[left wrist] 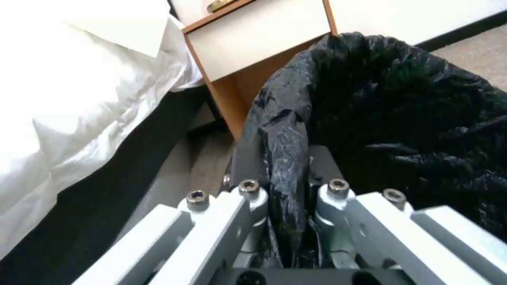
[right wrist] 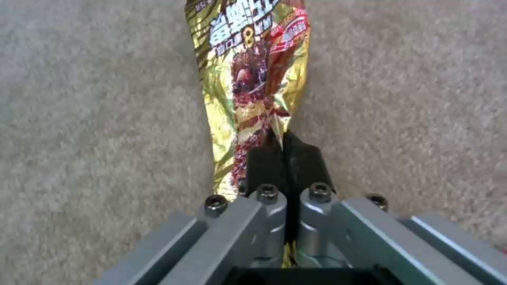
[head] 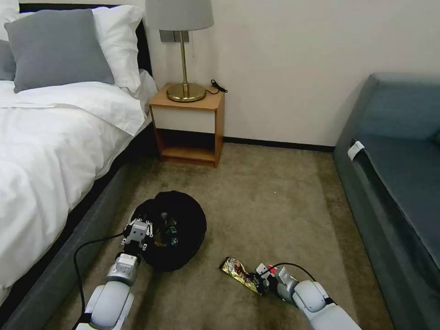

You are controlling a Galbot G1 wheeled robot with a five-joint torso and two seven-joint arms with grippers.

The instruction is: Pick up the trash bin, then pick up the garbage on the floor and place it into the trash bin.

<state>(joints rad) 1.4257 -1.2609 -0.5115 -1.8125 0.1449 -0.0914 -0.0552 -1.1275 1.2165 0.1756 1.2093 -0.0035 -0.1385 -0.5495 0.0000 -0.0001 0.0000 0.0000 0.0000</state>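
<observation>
The trash bin [head: 183, 224], wrapped in its black bag liner, is held up off the carpet, beside the bed. My left gripper [head: 137, 231] is shut on the near rim; in the left wrist view the fingers [left wrist: 327, 170] pinch the liner-covered rim [left wrist: 288, 142]. Some items show inside the bin. One piece of garbage, a gold and brown snack wrapper [head: 238, 272], lies on the carpet at the front. My right gripper [head: 259, 279] is shut on the wrapper's near end; the right wrist view shows the black pads [right wrist: 264, 166] closed together on the wrapper [right wrist: 253, 71].
A bed [head: 50, 151] with white linen runs along the left. A wooden nightstand [head: 188, 123] with a brass lamp [head: 183, 50] stands at the far wall. A grey-blue sofa [head: 398, 174] borders the right. Open carpet [head: 275, 201] lies between.
</observation>
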